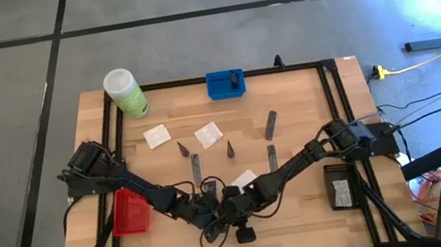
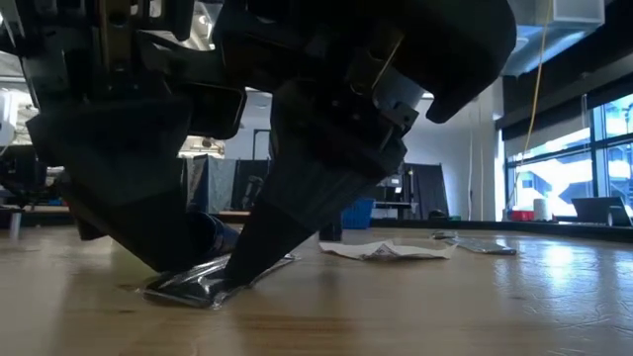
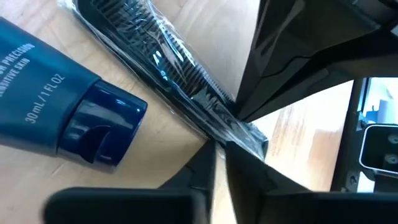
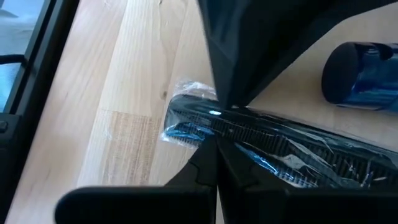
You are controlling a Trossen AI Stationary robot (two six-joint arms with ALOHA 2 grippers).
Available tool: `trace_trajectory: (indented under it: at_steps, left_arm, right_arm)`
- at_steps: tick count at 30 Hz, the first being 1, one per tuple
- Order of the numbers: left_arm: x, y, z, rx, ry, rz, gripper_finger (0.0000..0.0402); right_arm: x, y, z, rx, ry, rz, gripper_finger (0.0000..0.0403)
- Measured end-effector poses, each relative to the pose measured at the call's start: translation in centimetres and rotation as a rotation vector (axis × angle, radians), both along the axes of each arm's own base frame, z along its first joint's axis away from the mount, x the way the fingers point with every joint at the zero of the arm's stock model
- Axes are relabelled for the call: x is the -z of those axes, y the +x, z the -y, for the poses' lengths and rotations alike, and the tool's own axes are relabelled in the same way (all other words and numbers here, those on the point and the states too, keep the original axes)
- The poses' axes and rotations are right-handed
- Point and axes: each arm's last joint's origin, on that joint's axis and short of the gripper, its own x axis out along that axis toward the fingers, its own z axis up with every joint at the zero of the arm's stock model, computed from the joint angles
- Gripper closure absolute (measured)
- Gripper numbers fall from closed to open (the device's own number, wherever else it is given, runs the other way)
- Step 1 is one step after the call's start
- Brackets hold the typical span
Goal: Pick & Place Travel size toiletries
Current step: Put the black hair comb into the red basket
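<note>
One wooden tabletop point(image 1: 306, 216) carries every item. Two dark arms reach inward from its left and right edges and meet near the middle of the front edge. A light-green bottle point(image 1: 125, 92) stands at the back left corner. A blue tray point(image 1: 225, 84) sits at the middle of the back edge, a red tray point(image 1: 131, 211) near the left edge and a black tray point(image 1: 339, 186) near the right edge.

The left gripper point(image 3: 217, 149) and right gripper point(image 4: 214, 143) each have their fingers drawn narrow, pinching the same end of the clear packet point(image 3: 155, 56), which holds a dark comb and lies flat on the wood near the front edge. A dark navy tube point(image 3: 56, 106) lies just beside the packet. Three slim grey packets point(image 1: 270, 124), three white sachets point(image 1: 157, 135) and two small dark cones point(image 1: 230, 148) are scattered about the table's middle.
</note>
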Motion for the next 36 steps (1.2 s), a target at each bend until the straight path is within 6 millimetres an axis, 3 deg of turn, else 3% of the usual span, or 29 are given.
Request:
trace_trajectory:
  at_steps: [5, 36]
  left_arm:
    - [-0.01, 0.03, 0.06, 0.011, 0.001, 0.007, 0.0399]
    - [-0.35, 0.07, 0.19, 0.018, -0.013, 0.018, 0.04]
  right_arm:
    - [-0.02, 0.05, 0.04, 0.003, -0.006, 0.007, 0.0403]
    - [-0.13, 0.16, -0.01, -0.003, 0.001, 0.022, 0.0403]
